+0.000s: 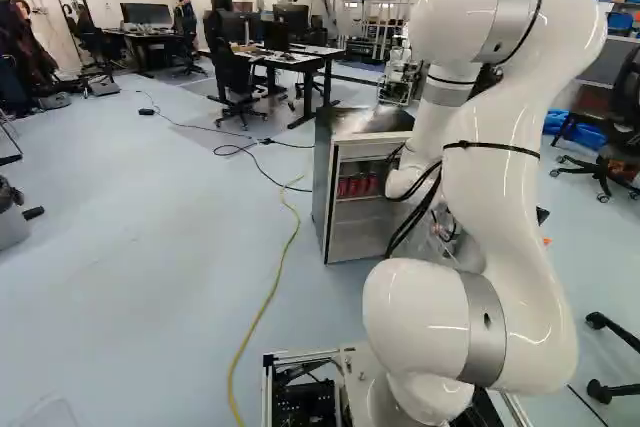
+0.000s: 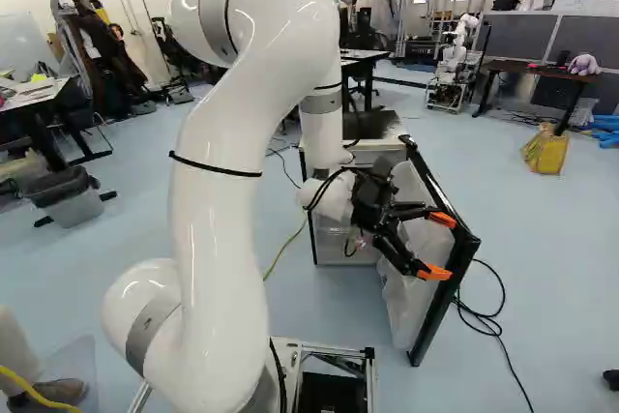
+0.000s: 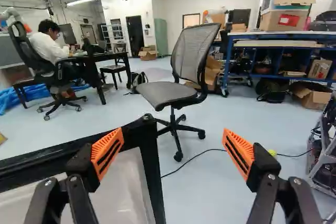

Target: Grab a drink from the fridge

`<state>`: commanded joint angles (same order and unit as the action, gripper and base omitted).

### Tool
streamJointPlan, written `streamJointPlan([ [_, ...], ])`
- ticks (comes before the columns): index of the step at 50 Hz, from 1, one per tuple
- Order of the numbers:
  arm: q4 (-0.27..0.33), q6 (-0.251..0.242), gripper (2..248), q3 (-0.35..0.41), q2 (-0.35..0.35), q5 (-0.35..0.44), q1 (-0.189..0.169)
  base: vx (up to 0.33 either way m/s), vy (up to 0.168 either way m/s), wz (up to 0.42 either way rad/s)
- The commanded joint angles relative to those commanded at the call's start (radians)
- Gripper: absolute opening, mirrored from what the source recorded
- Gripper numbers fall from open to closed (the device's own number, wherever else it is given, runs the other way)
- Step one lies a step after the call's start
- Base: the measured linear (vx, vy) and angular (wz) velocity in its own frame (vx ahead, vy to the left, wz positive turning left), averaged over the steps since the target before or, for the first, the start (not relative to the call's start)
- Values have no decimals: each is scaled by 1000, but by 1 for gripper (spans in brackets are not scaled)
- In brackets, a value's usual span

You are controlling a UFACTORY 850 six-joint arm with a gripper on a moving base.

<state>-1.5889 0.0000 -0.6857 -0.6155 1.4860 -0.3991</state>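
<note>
The white arm (image 1: 510,167) rose in front of the fridge (image 1: 360,232) and hid part of its opening. The fridge door (image 2: 401,292) stood swung wide, its inner side showing. The gripper (image 2: 444,247) was at the door's black edge, its two fingers spread well apart with nothing pinched; in the wrist view, a corner of the door showed between them, nearer one orange pad (image 3: 107,150), though whether they touched I could not tell. The red cans (image 1: 357,185) stood inside the fridge on a shelf, from the opening's left edge in the left base view.
</note>
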Motion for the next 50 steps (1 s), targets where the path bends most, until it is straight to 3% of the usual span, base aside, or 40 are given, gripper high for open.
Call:
streamJointPlan([
  [28,0,0,247,-160,-69,0,-114,0,0,0],
  [38,0,0,247,-165,-71,0,-120,0,0,0],
  [50,39,0,247,-94,-40,10,-103,0,0,0],
])
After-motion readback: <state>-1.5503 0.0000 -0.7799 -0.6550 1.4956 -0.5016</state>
